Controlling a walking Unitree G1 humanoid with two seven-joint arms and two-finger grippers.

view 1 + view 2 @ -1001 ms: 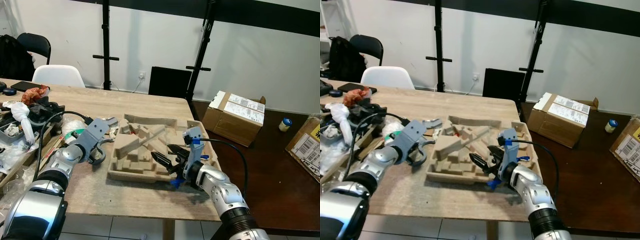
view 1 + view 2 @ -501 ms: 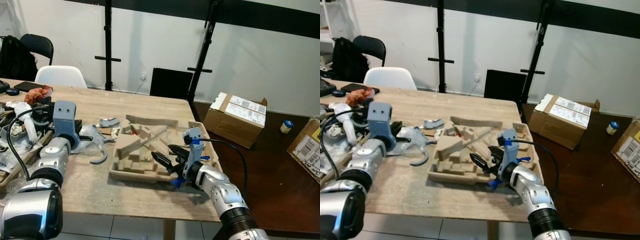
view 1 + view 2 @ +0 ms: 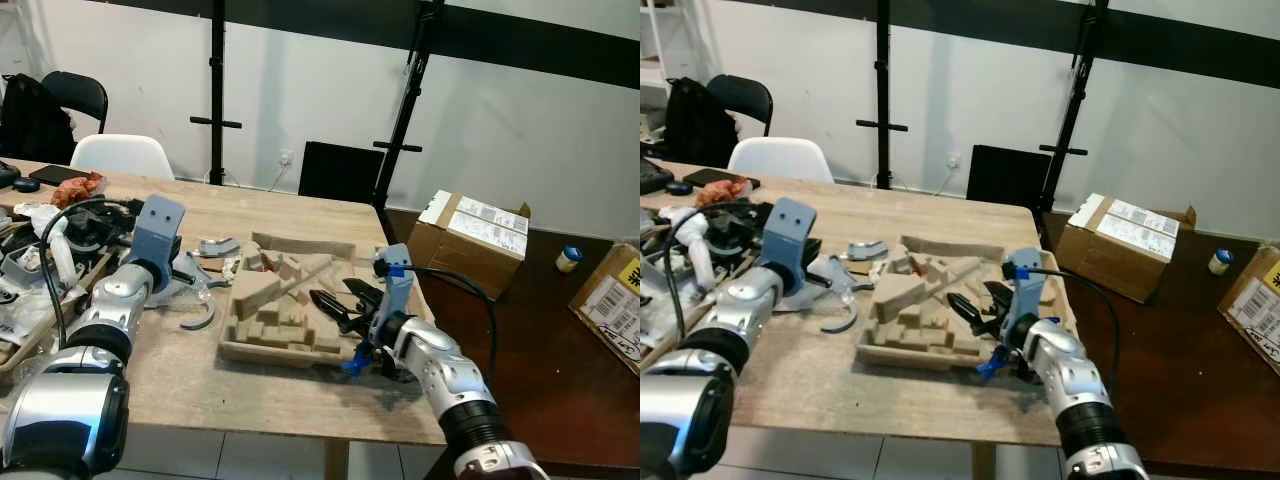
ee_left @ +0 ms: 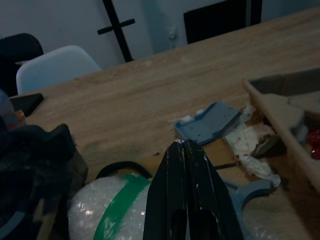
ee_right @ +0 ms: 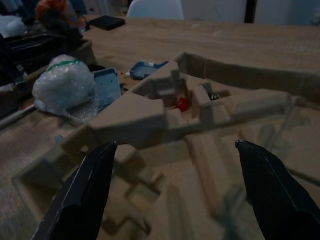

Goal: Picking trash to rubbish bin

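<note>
Right gripper [image 5: 175,195]: your black fingers are spread wide, hovering over the brown moulded pulp packaging tray [image 3: 290,310] on the wooden table [image 3: 200,385].
Left gripper [image 4: 186,200]: your fingers are pressed together, over the bubble-wrap bundle with green tape [image 4: 107,212], nothing held.

Left gripper [image 4: 185,150]: fingertips pressing together in the wrist view, finger bases running off the frame edge; in the eye views its own wrist housing is hiding the fingers. Bubble-wrap bundle [image 4: 107,210] is being cut off at that edge, partly behind the fingers. Small red item [image 5: 183,103] sitting deep in the moulded pulp tray [image 3: 285,345], too small to identify. Clutter pile [image 3: 40,250] is running past the picture's left side, contents unclear. Right gripper [image 5: 175,165]: finger bases are cropped too.
</note>
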